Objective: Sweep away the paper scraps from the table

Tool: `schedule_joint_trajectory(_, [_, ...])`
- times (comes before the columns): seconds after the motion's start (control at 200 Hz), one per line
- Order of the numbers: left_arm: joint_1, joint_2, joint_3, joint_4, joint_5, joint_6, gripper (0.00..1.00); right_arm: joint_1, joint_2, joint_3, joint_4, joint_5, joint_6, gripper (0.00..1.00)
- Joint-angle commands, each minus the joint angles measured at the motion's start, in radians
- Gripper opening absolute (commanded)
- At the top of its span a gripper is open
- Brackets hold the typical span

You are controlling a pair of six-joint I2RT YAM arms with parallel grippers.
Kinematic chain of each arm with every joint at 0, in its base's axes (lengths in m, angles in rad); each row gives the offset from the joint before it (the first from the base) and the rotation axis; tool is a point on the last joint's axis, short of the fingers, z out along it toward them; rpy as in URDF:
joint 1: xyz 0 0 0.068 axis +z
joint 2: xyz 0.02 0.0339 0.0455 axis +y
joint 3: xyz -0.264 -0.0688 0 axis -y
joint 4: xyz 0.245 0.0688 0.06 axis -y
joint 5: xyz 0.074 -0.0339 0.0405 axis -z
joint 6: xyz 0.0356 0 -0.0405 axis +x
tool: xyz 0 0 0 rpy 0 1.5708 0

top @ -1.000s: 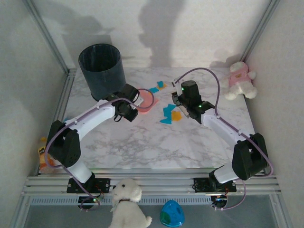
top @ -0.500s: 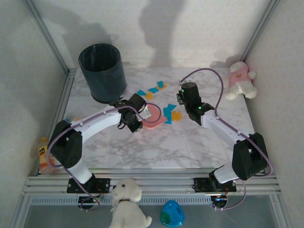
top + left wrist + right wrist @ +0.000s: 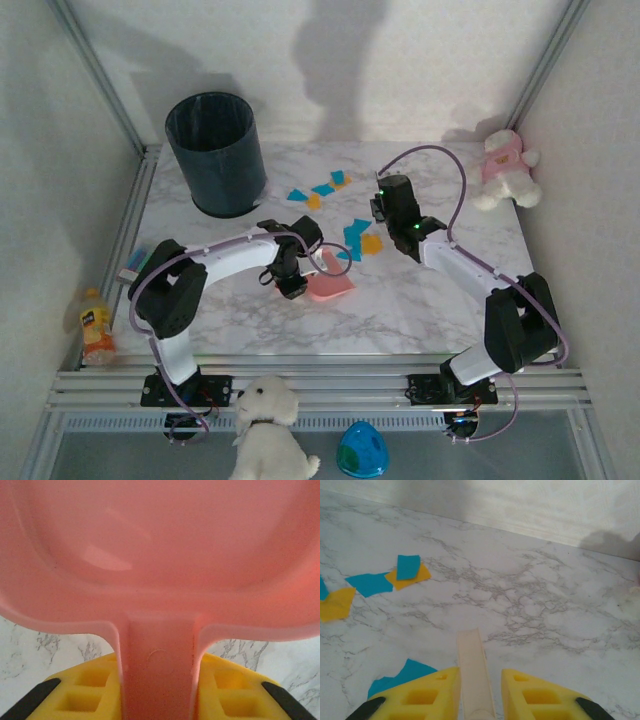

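While the paper scraps [image 3: 357, 238], likely too light and limp to pinch, lay far-centre on the counter [image 3: 420, 300], the left end effector [image 3: 157, 692] clamped a pink dustpan [image 3: 160, 555], the right end effector [image 3: 477, 676] a stick [image 3: 470, 647]

The paper scraps [image 3: 352, 238], small angular pieces in bright blue and orange-yellow, are lying flat on the far half of the table [image 3: 430, 300], near its middle. They are sitting in two loose clusters. The one farther back is stretching out in a short row of blue and orange bits. In the nearer one, larger blue pieces are lying just beside an orange one. In the far cluster a blue square is overlapping an orange piece. The table, a white marble-patterned top with grey veins, is sitting level, with aluminium rails running along its edges.
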Motion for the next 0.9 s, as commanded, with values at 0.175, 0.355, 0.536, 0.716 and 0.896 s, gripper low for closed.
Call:
schedule_joint_trajectory(0.175, [-0.007, 0.014, 0.039, -0.050, -0.049, -0.002, 0.00, 0.003, 0.027, -0.025, 0.029, -0.072, 0.012, 0.00])
schedule_joint_trajectory(0.355, [-0.005, 0.030, 0.065, -0.081, -0.076, -0.024, 0.00, 0.012, 0.059, -0.006, 0.016, -0.103, 0.012, 0.00])
schedule_joint_trajectory(0.536, [-0.005, 0.048, 0.086, -0.095, -0.073, -0.034, 0.00, 0.018, 0.078, 0.005, 0.004, -0.142, 0.006, 0.00])
schedule_joint_trajectory(0.716, [-0.002, 0.079, 0.110, -0.111, -0.063, -0.047, 0.00, 0.033, 0.081, 0.003, -0.002, -0.190, -0.014, 0.00])
schedule_joint_trajectory(0.896, [0.001, 0.100, 0.130, -0.123, -0.061, -0.055, 0.00, 0.048, 0.083, 0.010, -0.025, -0.231, -0.023, 0.00])
